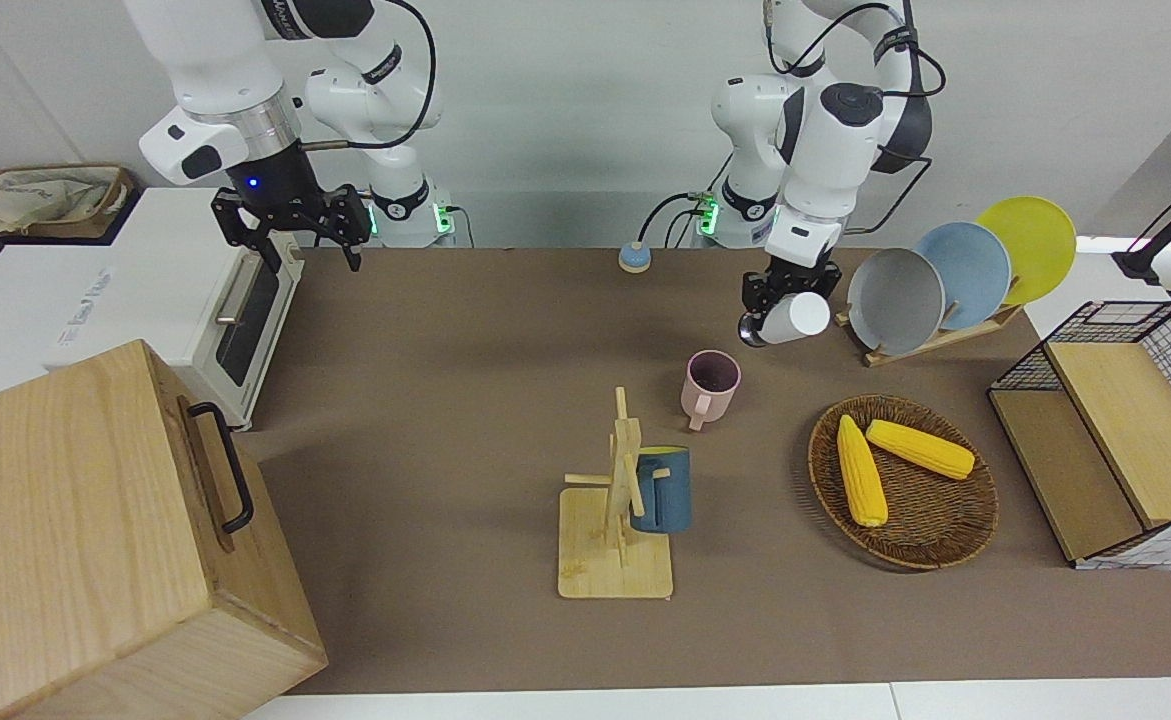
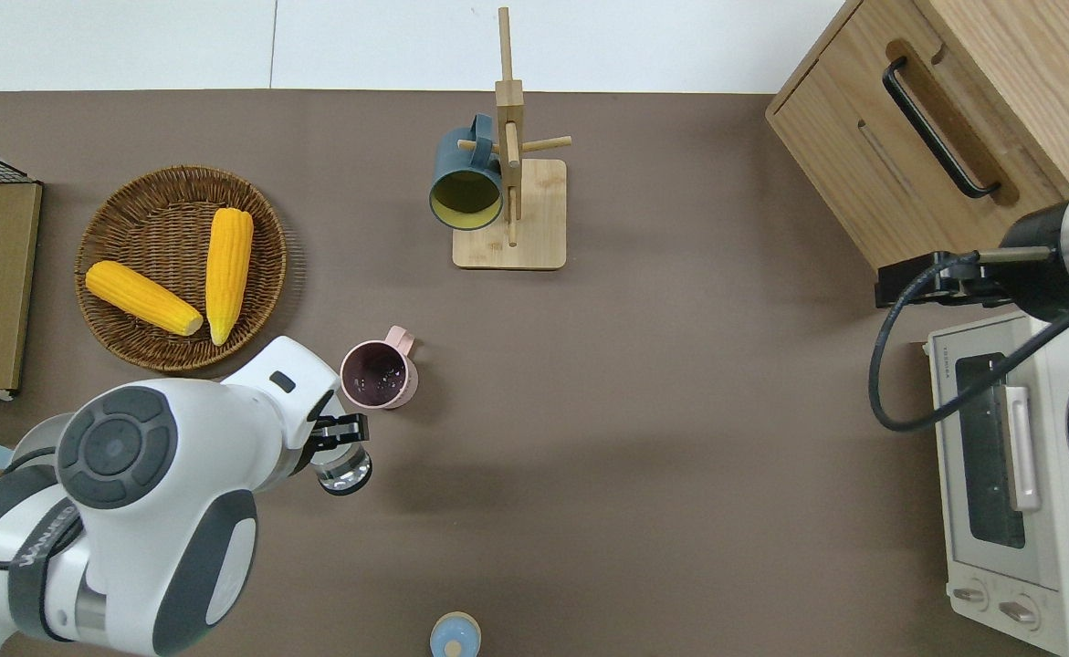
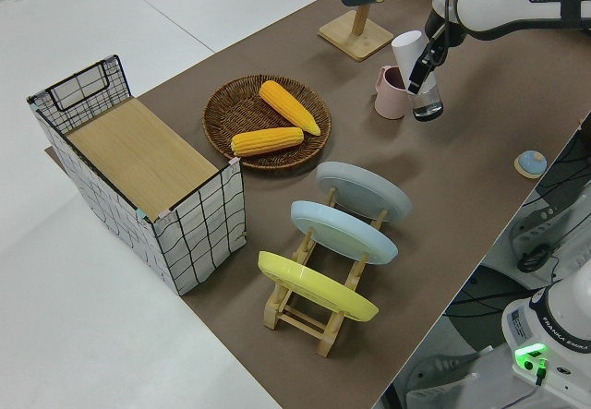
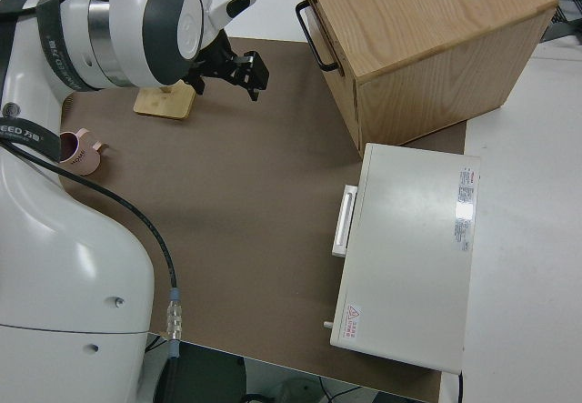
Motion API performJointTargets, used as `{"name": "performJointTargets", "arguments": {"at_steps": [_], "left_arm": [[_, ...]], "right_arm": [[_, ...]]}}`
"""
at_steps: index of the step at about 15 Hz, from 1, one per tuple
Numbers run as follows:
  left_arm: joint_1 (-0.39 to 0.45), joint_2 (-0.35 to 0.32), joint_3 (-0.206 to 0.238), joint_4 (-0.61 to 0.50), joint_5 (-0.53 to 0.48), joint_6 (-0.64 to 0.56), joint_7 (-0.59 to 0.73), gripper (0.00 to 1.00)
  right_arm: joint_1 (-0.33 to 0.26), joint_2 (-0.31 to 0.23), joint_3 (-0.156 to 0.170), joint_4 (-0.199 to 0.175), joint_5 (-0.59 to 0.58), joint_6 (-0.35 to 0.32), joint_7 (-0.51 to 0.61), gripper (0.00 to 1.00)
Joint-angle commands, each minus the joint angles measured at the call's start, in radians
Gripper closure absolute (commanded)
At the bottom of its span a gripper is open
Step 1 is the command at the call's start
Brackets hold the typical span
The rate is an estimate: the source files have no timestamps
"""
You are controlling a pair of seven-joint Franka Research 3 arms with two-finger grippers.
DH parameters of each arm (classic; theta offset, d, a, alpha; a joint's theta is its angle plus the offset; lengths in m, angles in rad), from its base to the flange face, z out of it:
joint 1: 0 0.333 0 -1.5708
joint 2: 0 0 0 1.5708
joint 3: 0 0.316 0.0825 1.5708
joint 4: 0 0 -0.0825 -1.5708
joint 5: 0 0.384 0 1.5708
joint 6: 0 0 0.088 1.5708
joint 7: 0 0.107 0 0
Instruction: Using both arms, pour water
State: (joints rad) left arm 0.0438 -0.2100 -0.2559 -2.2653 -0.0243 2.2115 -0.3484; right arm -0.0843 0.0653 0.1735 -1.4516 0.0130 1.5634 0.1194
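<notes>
Left gripper (image 2: 338, 436) on my feed hangs in the air over bare tabletop, its fingers clamped on a white cup (image 1: 795, 317) that is tipped well over toward the left arm's end of the table, clear base showing from overhead. On the brown table mat (image 2: 644, 438) just beside the gripper, a little farther from the robots, stands a pink mug (image 2: 379, 374), upright, handle pointing away from the robots; cup and mug are apart, and the cup is not above the mug's opening. I see a wicker basket (image 2: 123, 205) holding two corn cobs (image 2: 228, 272) toward the left arm's end, and a rack of three plates (image 1: 945, 275) near the cup. Farther from the robots, a blue mug (image 2: 464, 182) hangs on a wooden mug tree (image 2: 508, 214). My right gripper (image 1: 290, 225) is parked with its fingers spread and nothing between them, by the white toaster oven (image 2: 1009, 474) and a wooden box (image 2: 936, 119).
</notes>
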Motion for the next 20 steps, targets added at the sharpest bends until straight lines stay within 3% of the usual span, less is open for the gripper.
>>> {"name": "performJointTargets", "arguments": {"at_steps": [1,4,7,11,13,20], "left_arm": [[0.079,-0.037,-0.003,0.022,0.038,0.098,0.011,1.00],[0.146,-0.020,-0.003,0.111,0.086,0.099,0.012,1.00],[0.223,0.043,-0.002,0.271,0.119,0.099,0.041,1.00],[0.352,0.125,-0.002,0.429,0.104,0.099,0.240,1.00],[0.418,0.213,0.000,0.554,0.089,0.090,0.339,1.00],[0.554,0.392,0.001,0.727,-0.069,0.096,0.638,1.00]], "right_arm": [[-0.020,-0.001,0.012,0.003,0.012,-0.011,-0.024,0.011],[-0.020,-0.001,0.012,0.003,0.012,-0.011,-0.024,0.009],[-0.020,-0.001,0.012,0.003,0.012,-0.011,-0.024,0.009],[-0.020,-0.001,0.012,0.003,0.012,-0.011,-0.024,0.011],[-0.020,-0.001,0.012,0.003,0.012,-0.011,-0.024,0.011],[-0.020,-0.001,0.012,0.003,0.012,-0.011,-0.024,0.011]]}}
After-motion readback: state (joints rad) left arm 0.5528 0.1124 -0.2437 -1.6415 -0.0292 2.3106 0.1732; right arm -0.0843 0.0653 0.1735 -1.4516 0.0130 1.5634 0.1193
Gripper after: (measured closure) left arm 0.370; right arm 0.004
